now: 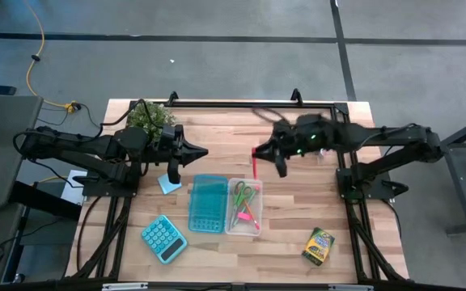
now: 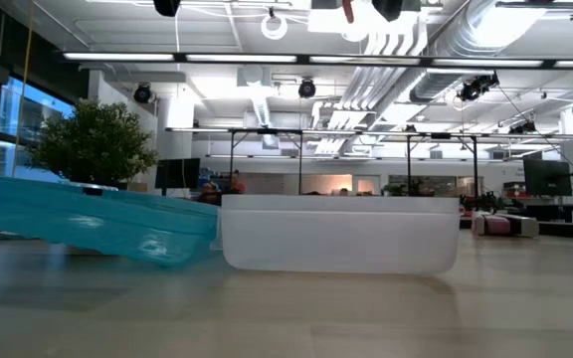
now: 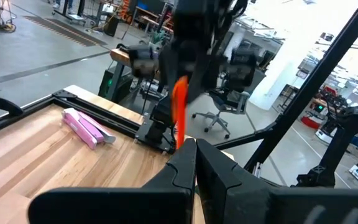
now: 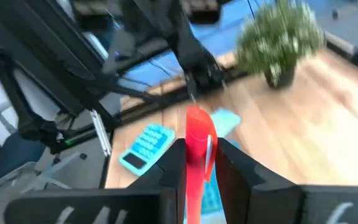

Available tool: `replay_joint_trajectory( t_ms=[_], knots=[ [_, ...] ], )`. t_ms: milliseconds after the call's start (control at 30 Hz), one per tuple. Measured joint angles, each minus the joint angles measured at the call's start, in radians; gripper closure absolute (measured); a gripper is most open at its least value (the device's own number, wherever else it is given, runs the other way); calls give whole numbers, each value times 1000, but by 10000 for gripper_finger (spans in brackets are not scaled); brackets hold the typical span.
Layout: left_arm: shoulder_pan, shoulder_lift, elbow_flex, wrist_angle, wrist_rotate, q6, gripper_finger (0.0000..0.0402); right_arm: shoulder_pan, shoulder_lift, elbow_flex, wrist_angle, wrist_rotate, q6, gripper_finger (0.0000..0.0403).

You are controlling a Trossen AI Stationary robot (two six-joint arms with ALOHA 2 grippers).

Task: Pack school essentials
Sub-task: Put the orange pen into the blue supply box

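My right gripper [image 1: 267, 153] hangs over the table's middle, beyond the white tray [image 1: 243, 207], shut on a pink-red marker [image 1: 255, 166]. The tray holds green-handled scissors [image 1: 246, 193] and thin pencils [image 1: 242, 217]. A teal tray [image 1: 207, 203] lies beside it, tilted in the low view [image 2: 97, 224]. My left gripper [image 1: 197, 151] is shut and touches nothing, held in the air left of the marker. The light-blue note pad [image 1: 169, 183], the teal calculator [image 1: 164, 239] and the crayon box [image 1: 318, 246] lie flat on the table. My right gripper pinches the marker's upper part [image 4: 196, 163] between its two fingers, coming from the right. The marker lies across the fingers and its free end [image 4: 198, 119] hangs down below them. It hangs roughly upright below the gripper [image 3: 179, 112], lifted clear of the table.
A potted plant [image 1: 152, 118] stands at the far left corner, behind my left arm. A pink-and-purple tube-like item [image 3: 86, 127] lies on the wood near the far frame. Bare wood lies between the white tray and the crayon box.
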Motion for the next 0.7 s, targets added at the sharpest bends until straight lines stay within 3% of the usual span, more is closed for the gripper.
replay_joint_trajectory(
  t_ms=[133,300,433,700],
  knots=[
    [0,0,0,0,0,0,401,40,46,-105,73,18,107,350],
    [0,0,0,0,0,28,401,100,89,-282,350,18,302,350],
    [0,0,0,0,0,34,401,145,114,-403,537,95,493,350],
    [0,0,0,0,0,34,401,238,194,-526,561,300,912,350]
  ],
)
